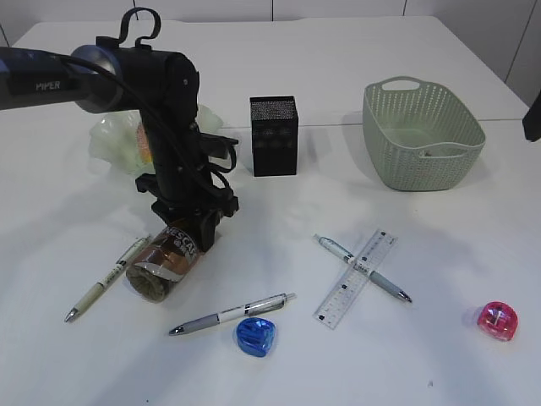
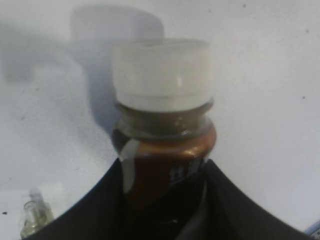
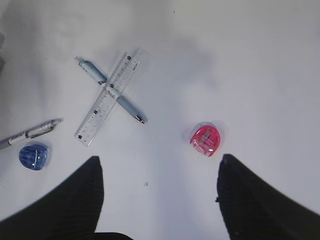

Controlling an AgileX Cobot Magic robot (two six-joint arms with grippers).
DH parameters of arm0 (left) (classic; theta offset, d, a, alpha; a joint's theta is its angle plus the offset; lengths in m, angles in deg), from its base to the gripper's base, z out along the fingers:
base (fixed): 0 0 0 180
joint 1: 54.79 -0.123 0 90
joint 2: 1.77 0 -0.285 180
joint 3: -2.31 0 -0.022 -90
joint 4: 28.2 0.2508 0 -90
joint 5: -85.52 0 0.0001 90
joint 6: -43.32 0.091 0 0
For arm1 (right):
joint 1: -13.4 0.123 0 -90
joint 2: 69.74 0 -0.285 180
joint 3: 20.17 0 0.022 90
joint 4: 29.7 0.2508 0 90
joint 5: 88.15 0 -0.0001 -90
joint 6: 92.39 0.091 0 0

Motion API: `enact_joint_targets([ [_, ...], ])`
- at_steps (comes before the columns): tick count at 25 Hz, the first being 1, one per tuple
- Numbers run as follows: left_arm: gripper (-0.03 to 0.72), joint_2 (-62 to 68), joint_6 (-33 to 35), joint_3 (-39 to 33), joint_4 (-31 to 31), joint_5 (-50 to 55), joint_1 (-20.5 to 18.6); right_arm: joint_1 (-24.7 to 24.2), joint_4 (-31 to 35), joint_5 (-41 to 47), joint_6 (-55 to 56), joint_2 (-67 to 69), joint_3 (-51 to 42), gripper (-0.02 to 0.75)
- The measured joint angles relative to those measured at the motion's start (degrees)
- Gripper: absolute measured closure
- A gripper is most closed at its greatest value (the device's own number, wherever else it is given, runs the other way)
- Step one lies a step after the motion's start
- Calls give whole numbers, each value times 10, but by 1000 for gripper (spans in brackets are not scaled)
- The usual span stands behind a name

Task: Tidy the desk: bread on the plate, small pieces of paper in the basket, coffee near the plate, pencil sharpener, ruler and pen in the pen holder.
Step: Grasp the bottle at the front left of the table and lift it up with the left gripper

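One risk: bottle (image 2: 162, 150) may slip; left gripper (image 1: 188, 237) pinches it just below the neck, cap just ahead.
Right gripper (image 3: 160, 195): spread, holding nothing.

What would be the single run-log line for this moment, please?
left gripper: around lying coffee bottle | right gripper: open above pink sharpener | ruler: crossed over a pen | basket: upright

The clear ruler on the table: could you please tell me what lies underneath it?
A grey-blue pen lies under the ruler, crossing it; both ends stick out, and the middle shows faintly through the clear plastic. Nothing else shows beneath it.
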Motion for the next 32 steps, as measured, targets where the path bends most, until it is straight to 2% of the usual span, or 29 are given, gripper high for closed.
enact_joint_targets([
  [19,417,-118,-9,-3,-27,1,0,0,0,0,0,0,0,187],
  [25,418,-212,-13,-70,-19,3,0,0,0,0,0,0,0,187],
  [32,419,-329,-30,-141,37,9,-2,0,0,0,0,0,0,187],
])
